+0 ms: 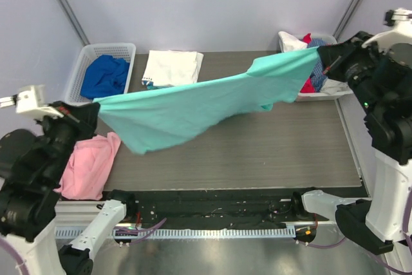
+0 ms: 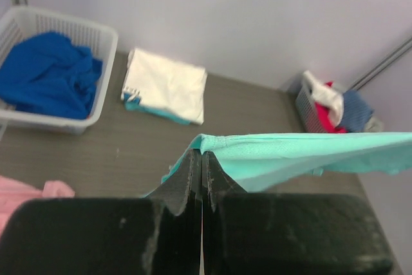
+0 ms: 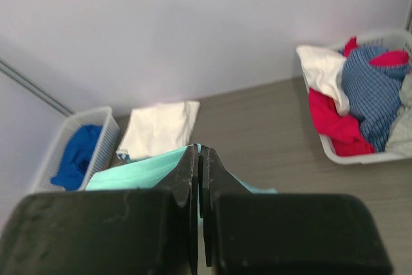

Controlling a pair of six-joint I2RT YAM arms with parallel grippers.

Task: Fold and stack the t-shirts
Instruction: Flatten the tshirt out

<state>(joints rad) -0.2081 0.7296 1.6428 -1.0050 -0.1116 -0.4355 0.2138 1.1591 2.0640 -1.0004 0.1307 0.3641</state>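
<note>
Top external view: mint tee hangs stretched across mid-frame, seemingly clear of the table. Left gripper and right gripper each clamp a corner.

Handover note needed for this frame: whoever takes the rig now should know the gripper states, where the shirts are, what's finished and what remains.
Left gripper: shut on one end of the mint-green t-shirt.
Right gripper: shut on the opposite end. The shirt is stretched in the air between the arms, sagging over the table.
Done: a white t-shirt lies folded at the far edge, with something teal under it.
To do: lay down, fold and stack the mint-green one. A blue t-shirt sits crumpled in the left basket, a pink garment lies near left, and more clothes fill the right basket.
</note>
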